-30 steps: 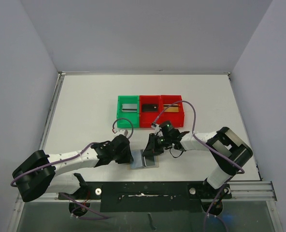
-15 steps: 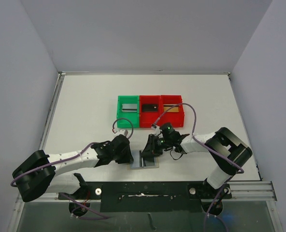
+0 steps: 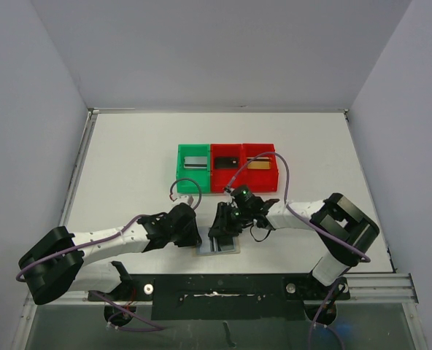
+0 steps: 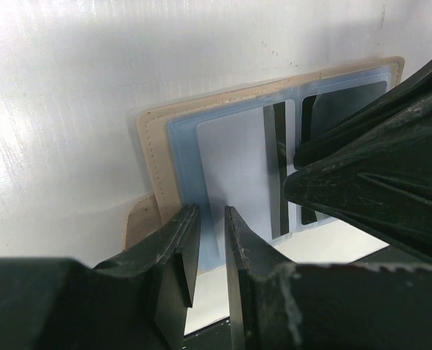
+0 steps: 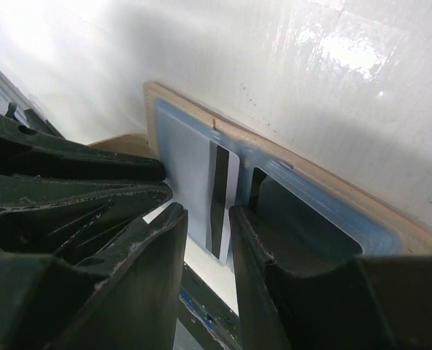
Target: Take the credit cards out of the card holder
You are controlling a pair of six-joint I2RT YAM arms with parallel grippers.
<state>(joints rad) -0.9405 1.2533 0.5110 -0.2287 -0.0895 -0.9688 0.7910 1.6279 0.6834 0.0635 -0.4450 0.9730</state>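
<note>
Lying open and flat right at the near edge of the table [image 3: 128, 168], the card holder [image 3: 231, 249] is flanked closely by both arms. The left gripper [image 3: 196, 237] is set at its left edge, fingers narrow, with the blue pocket sheet running into the gap. Whether it is clamped cannot be told. The right gripper [image 3: 220, 232] is lowered over the middle, fingers slightly parted, nothing held. A silver-grey card [image 5: 201, 182] with a dark stripe is seen through that gap, lying in one panel. Open tabletop is left on either side and behind. Farther back, well apart, three bins are lined up touching: green bin [image 3: 190, 179] with a silver card [image 3: 195, 162], middle red bin [image 3: 227, 184] with a black card [image 3: 227, 162], right red bin [image 3: 263, 180] with a gold card [image 3: 258, 163].
</note>
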